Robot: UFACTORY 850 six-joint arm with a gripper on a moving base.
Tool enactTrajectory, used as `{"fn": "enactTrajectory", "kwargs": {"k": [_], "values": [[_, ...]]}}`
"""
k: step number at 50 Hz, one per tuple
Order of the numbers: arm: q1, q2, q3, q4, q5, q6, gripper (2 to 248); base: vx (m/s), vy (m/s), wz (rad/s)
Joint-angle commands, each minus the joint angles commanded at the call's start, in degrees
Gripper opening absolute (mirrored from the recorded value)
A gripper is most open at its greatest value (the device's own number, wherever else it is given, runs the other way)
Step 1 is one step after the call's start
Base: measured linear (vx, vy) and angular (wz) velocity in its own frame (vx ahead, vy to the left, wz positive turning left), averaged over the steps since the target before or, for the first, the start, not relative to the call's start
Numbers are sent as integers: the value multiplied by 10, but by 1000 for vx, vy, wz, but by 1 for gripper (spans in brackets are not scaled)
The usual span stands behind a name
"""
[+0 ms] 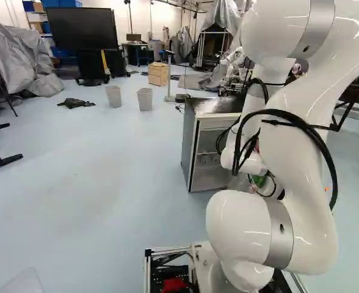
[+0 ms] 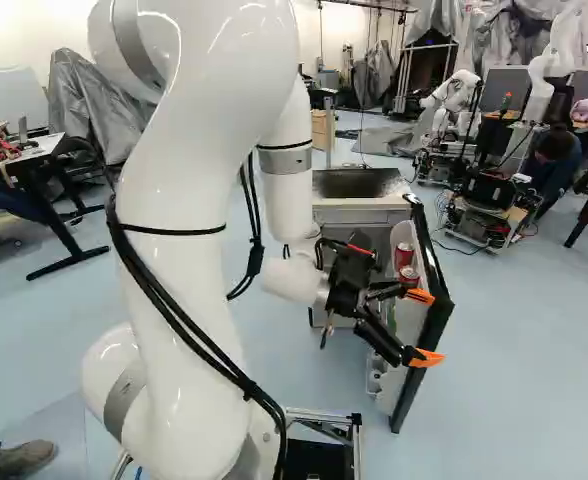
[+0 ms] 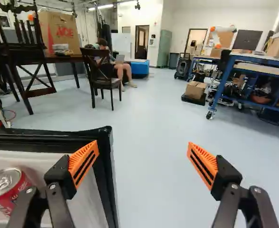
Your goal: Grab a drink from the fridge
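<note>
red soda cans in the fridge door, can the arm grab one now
Probably not without shifting first: the visible soda can sits outside the open jaws, and the fridge door's black edge shows between them. With the door swung open, a sideways move looks feasible.

The open fridge door (image 2: 406, 395) carries 2 red soda cans (image 2: 404, 256) at its inner side. On the pale blue floor (image 1: 106, 159) there stand the fridge (image 1: 190, 140), 2 grey waste bins (image 1: 145, 99) and 1 wooden cabinet (image 1: 158, 74); 1 dark cloth (image 1: 76, 103) lies near the bins.
</note>
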Motion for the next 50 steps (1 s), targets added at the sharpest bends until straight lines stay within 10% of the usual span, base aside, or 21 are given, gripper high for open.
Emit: {"fn": "enactTrajectory", "kwargs": {"k": [50], "values": [[-131, -86, -168, 0, 0, 0, 247, 0, 0, 0]]}}
